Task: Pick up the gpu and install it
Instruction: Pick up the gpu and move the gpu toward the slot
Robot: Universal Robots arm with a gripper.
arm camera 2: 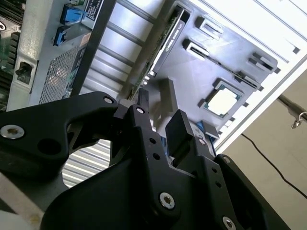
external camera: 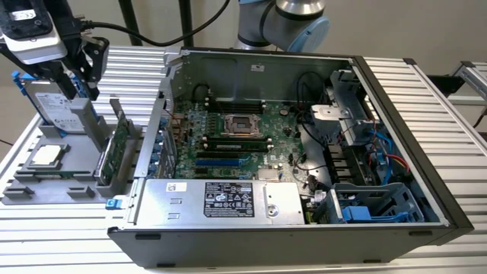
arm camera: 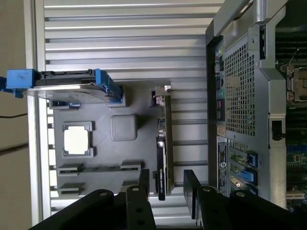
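Observation:
The gpu (external camera: 114, 151) stands on its long edge in a slot of the grey holder (external camera: 45, 193), its green board facing the exterior view's right. In the first wrist view the gpu (arm camera: 163, 143) appears edge-on, its near end lined up with the gap between my black fingers (arm camera: 144, 184). My gripper (external camera: 84, 91) hangs open above the holder, higher than the card and touching nothing. The second wrist view has the gripper (arm camera 2: 160, 112) open too, with the gpu (arm camera 2: 168, 38) beyond it.
An open computer case (external camera: 396, 114) lies to the exterior view's right of the holder, its motherboard (external camera: 236, 142) exposed. On the holder, a silver hard drive with blue trim (external camera: 65, 111) stands upright and a square CPU chip (external camera: 47, 155) lies flat. A ribbed metal table (external camera: 45, 240) carries everything.

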